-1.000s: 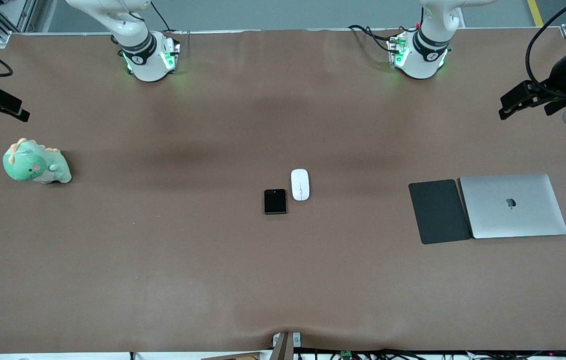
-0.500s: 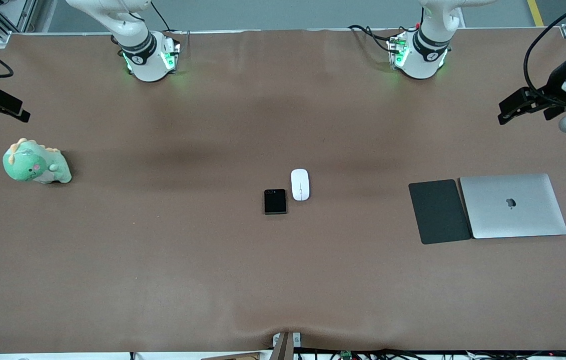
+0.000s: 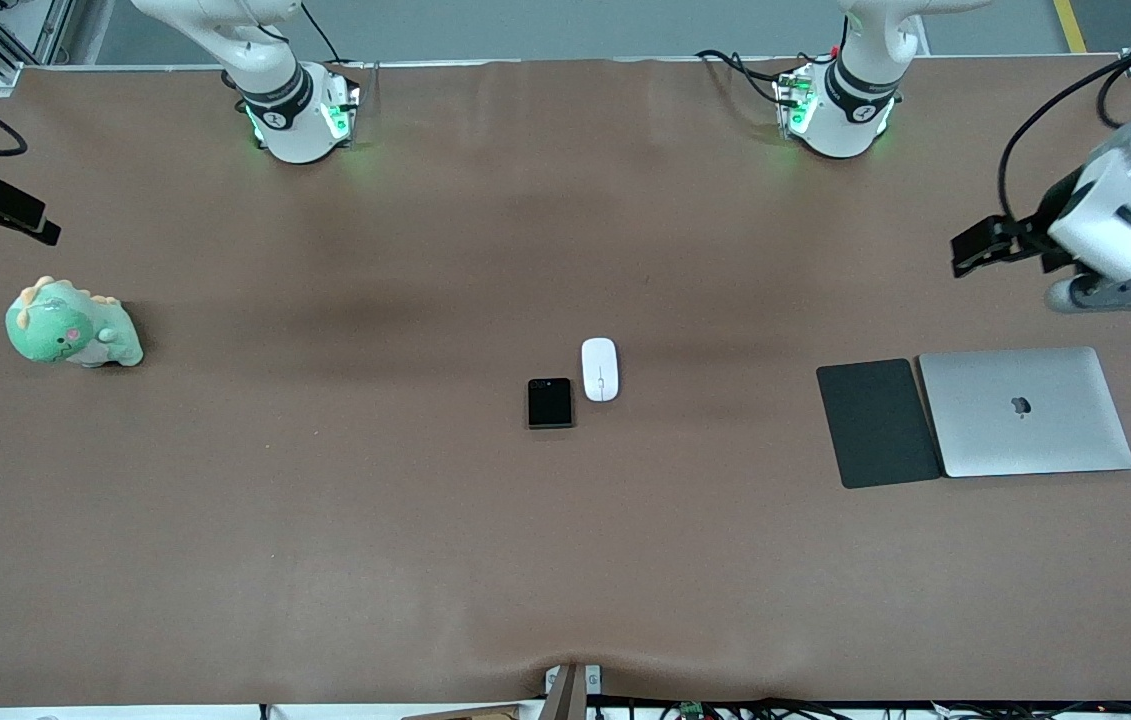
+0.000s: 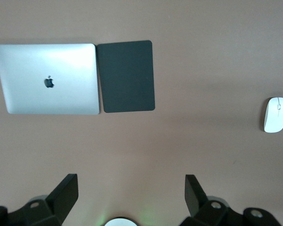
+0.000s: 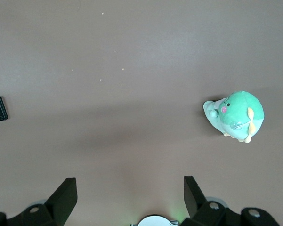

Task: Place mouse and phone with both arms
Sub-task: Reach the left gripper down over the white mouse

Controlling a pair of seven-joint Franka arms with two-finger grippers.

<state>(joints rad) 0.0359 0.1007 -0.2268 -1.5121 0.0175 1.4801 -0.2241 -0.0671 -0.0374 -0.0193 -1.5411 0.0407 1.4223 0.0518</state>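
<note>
Brown desk (image 3: 325, 520). Centre: black flip phone (image 3: 550, 403) just beside white mouse (image 3: 600, 369), bare surface all round. Left arm's end: dark grey mat (image 3: 877, 423) against closed silver laptop (image 3: 1025, 411). Right arm's end: green dinosaur plush (image 3: 70, 326). Left gripper (image 3: 987, 247) and right gripper (image 3: 0, 208), at the desk's ends, have fingers spread, empty.

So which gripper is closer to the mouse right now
Left. The left gripper hangs open above the mat's end; the right gripper waits open above the plush dinosaur, farther from the mouse.
</note>
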